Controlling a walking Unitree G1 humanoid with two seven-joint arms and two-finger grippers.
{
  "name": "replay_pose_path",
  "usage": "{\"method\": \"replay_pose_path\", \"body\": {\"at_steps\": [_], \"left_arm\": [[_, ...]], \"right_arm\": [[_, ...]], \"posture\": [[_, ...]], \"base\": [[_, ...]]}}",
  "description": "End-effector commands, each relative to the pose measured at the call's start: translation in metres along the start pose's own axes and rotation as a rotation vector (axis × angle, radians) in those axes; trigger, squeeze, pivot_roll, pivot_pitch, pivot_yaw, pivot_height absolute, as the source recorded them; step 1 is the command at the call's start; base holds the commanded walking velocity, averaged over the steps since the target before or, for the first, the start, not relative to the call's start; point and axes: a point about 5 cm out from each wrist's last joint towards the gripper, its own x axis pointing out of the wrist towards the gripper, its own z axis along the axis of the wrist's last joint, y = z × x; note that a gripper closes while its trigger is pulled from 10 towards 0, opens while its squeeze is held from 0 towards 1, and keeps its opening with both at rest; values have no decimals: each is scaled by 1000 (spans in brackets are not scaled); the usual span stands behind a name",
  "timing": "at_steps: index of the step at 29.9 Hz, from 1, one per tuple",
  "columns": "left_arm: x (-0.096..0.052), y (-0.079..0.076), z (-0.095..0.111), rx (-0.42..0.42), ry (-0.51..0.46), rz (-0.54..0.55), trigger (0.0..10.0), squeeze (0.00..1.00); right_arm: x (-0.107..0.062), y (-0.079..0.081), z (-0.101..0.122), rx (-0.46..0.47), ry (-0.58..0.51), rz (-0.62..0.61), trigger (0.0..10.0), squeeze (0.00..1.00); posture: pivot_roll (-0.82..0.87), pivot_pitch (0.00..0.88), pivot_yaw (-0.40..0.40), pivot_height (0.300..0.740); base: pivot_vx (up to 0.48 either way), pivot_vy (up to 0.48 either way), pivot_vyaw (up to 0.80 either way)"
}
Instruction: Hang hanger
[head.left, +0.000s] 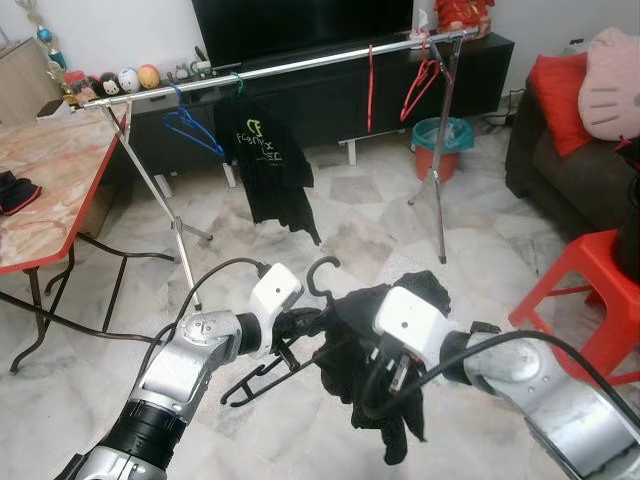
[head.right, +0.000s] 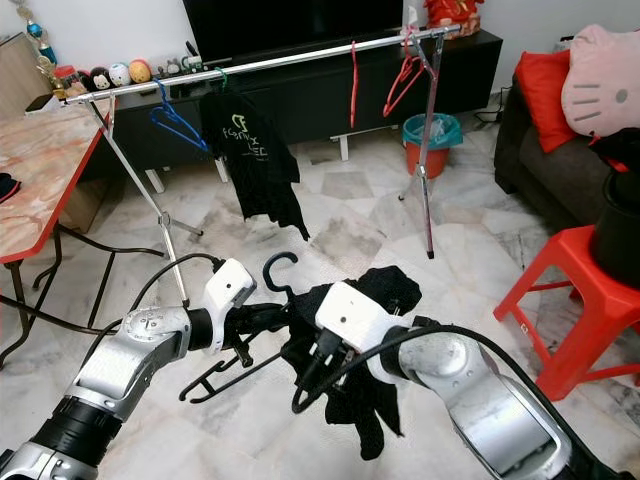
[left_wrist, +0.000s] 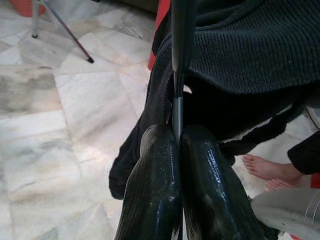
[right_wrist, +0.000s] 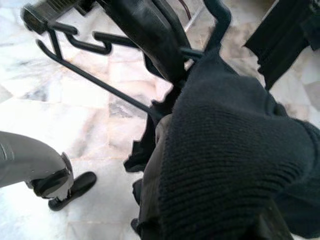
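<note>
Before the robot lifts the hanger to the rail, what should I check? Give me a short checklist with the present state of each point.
1. Left gripper shut on the black hanger: ok.
2. Black garment seated on the hanger: not ok; it is bunched to one side and the left end of the hanger is bare.
3. Right gripper's hold on the garment: cannot tell; knit fabric covers it.
4. Hanger hook clear of fabric: ok.
5. Free space on the rail between the black T-shirt and the red hangers: ok.
</note>
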Motion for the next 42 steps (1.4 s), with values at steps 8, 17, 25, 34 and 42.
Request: {"method": "replay_pose_path", "body": {"at_steps": [8, 17, 25, 34, 42], "left_arm": [[-3, 1, 11, 7, -53, 0, 10000, 0], [-2, 0, 12, -8, -71, 3, 10000, 0], [-2, 2, 13, -24, -85, 16, 10000, 0], [-2, 2, 14, -36, -100, 17, 10000, 0], [-2, -1, 14, -30, -95, -9, 10000, 0]], "right_arm": [[2, 7, 3, -25, -56, 69, 10000, 1000], [0, 11, 0, -44, -45, 103, 10000, 1000], [0, 12, -10, -71, 9, 113, 10000, 1000], [1, 8, -8, -79, -10, 64, 10000, 1000], [-9, -43, 5, -77, -113, -259, 10000, 0]], "posture": [[-131, 0, 140, 740], [-135, 0, 138, 740], [-133, 0, 137, 740], [-135, 0, 139, 740], [-139, 0, 139, 740]], "base": [[0, 0, 0], [0, 0, 0], [0, 0, 0], [0, 0, 0], [0, 0, 0]]}}
